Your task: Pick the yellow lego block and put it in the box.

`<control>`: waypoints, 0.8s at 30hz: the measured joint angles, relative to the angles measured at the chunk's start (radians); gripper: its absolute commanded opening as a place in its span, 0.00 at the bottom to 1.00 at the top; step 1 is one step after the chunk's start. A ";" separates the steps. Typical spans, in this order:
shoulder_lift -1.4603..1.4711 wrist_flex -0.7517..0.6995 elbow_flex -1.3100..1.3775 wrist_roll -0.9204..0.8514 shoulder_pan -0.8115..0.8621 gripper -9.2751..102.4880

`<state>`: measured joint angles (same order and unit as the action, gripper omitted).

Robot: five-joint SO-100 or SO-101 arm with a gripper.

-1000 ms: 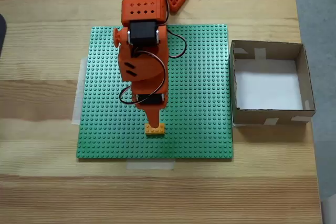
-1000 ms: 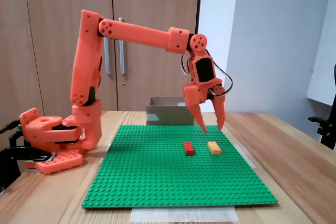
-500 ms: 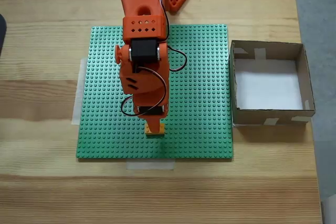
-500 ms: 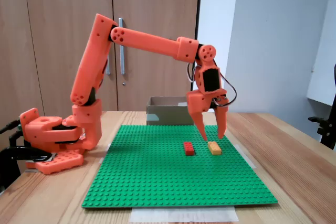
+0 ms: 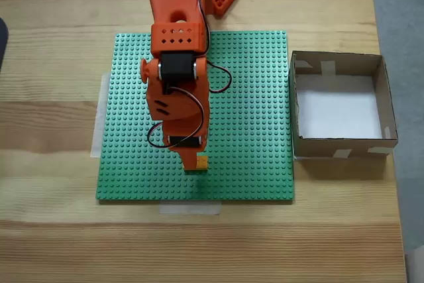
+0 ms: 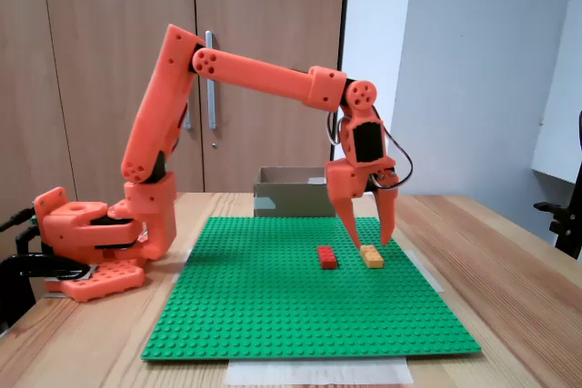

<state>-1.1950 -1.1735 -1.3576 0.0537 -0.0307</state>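
Item: gripper, jaws parted, holding nothing, tips straddling your yellow lego block at centre-right of the side fixed view; block on green baseplate, long axis running towards the camera

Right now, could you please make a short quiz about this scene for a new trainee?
1. True or false: the yellow lego block already lies in the box.
2. Which brick stands beside the yellow one on the green baseplate: A blue, B red, C white?
3. How do the jaws of the gripper stand?

Key:
1. False; it lies on the baseplate.
2. B, the red brick.
3. Open, tips down, just above the yellow block.
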 measured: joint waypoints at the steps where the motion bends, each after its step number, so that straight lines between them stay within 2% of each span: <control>1: 0.000 0.000 0.000 0.000 0.000 0.23; 24: 0.083 0.025 0.021 0.008 0.009 0.24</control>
<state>-1.1121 -1.1490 -1.3361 0.0614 -0.0215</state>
